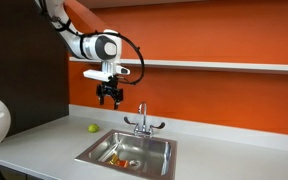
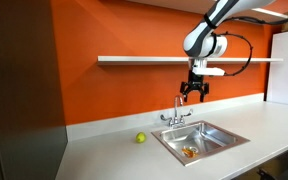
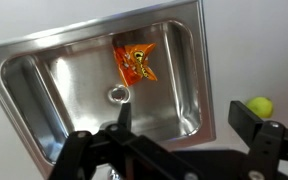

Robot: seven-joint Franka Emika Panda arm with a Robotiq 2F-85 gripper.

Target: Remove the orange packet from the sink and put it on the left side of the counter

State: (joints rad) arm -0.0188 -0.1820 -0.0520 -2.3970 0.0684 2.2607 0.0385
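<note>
Overhead, tool [image 1: 109, 99] wide open, empty, above the sink [image 1: 150, 148].

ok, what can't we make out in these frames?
- Packet print: blurred in wrist view, too small in both exterior views.
- Sink near wall: hidden by its own rim in an exterior view.
- Gripper body: cut off by wrist view's bottom edge.
- Fruit: partly hidden by a finger in wrist view.

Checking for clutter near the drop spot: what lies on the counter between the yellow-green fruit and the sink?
Nothing. In both exterior views the counter between the fruit and the sink is bare grey surface.
</note>
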